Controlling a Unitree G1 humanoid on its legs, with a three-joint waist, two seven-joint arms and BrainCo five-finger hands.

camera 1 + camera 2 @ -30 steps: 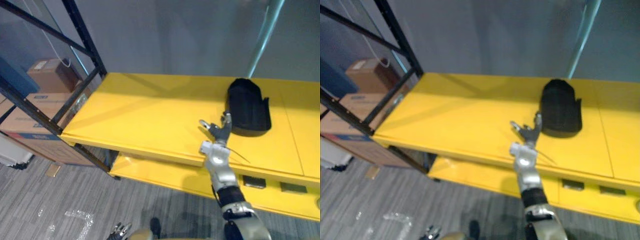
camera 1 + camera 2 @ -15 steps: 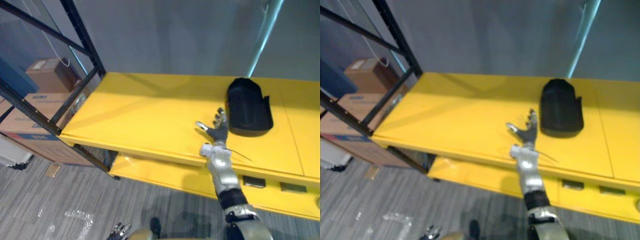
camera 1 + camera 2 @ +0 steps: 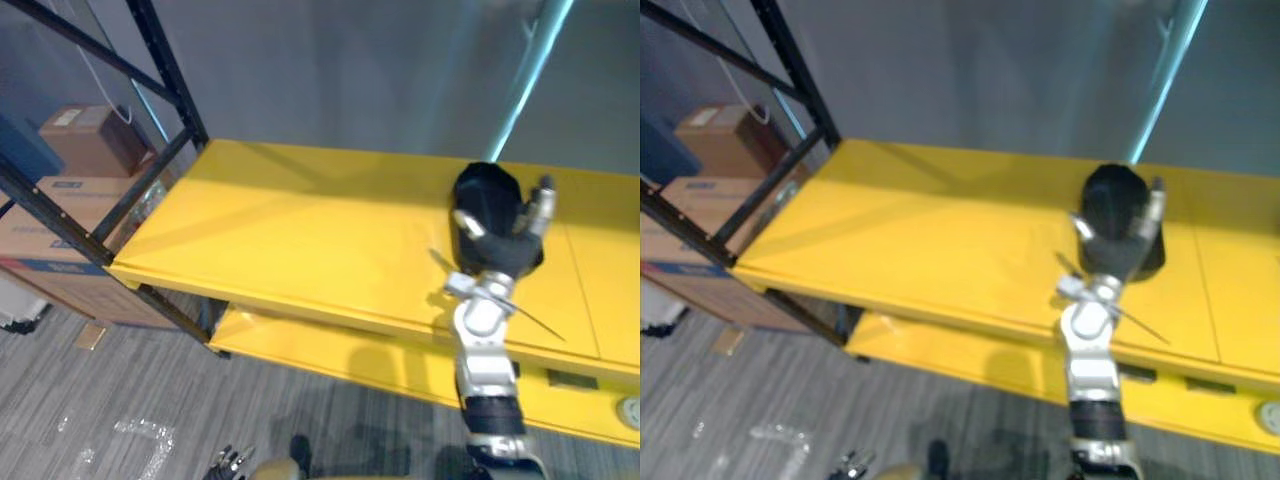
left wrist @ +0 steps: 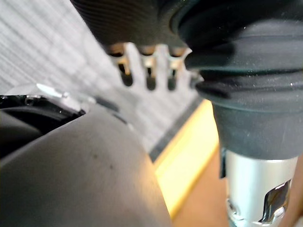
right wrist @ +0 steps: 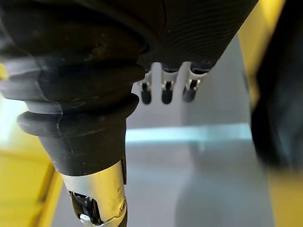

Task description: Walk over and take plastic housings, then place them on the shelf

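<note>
- Left eye view: the black housing (image 3: 488, 197) lies on the top board of the yellow shelf (image 3: 300, 225), toward its right end. Our right hand (image 3: 492, 262) stands at its near side, fingers spread and gripping nothing. We cannot tell if it touches. We judge the placing nearly done; next we should draw the hand clear without nudging the housing.
- Right eye view: cardboard boxes (image 3: 710, 130) sit closed left of the shelf, contents hidden.
- Left wrist view: our left hand (image 4: 147, 71) hangs below the shelf front, fingers loose and empty.
- Right wrist view: straight fingers, the housing dark beside them.
</note>
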